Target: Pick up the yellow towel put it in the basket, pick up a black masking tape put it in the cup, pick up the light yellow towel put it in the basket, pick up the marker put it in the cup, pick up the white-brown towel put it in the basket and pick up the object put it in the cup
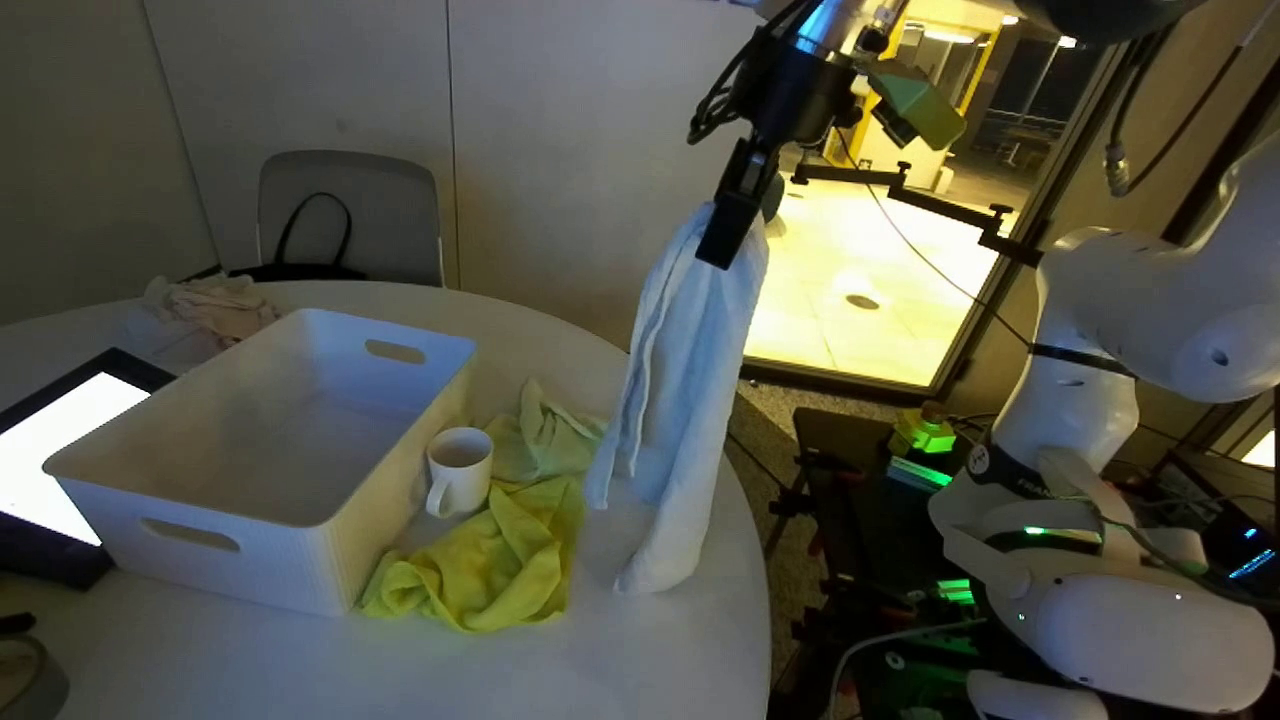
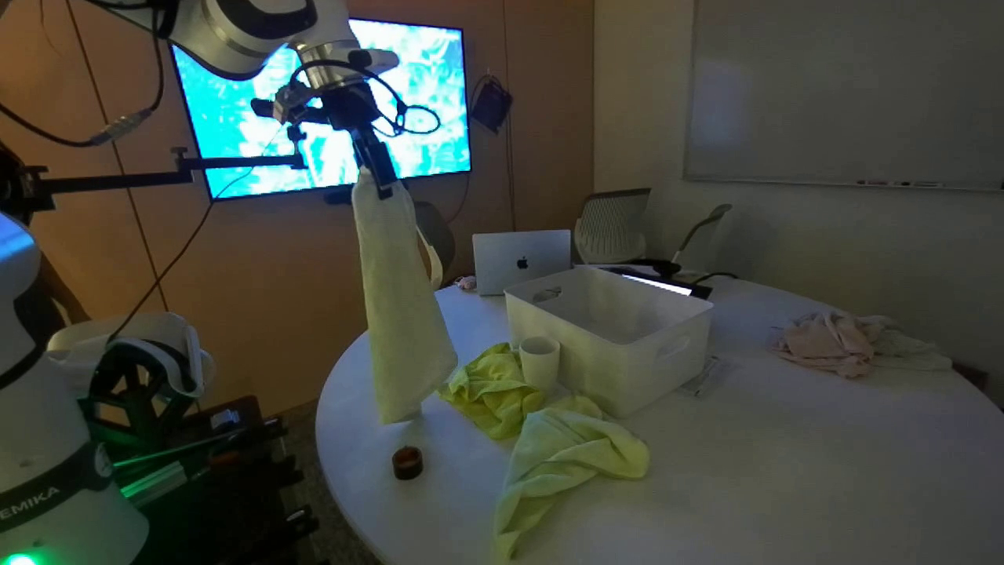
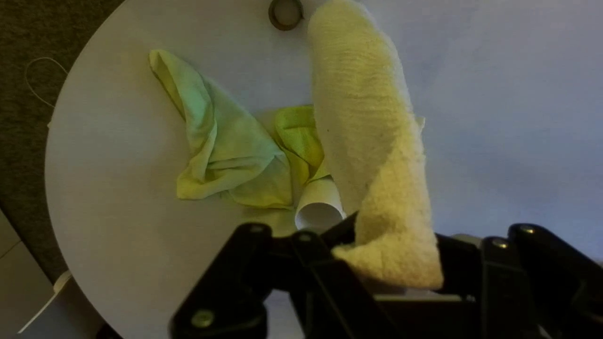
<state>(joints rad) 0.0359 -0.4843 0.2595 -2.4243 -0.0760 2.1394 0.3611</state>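
Gripper (image 2: 377, 177) hldg wht towel (image 2: 401, 314), hanging dn, cup (image 2: 540, 363) nr basket (image 2: 608, 357)

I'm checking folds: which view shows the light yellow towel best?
Wrist view: the light yellow towel shows large, from above. Both exterior views show it slantwise; in an exterior view, partly behind the yellow towel.

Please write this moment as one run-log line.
fingers: shut on white towel | status: hanging, not yet in basket | on table: yellow towel, light yellow towel, tape roll

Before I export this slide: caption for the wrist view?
Hand gripping a whitish towel over a table with a tape roll, light yellow towel, bright yellow towel and cup.
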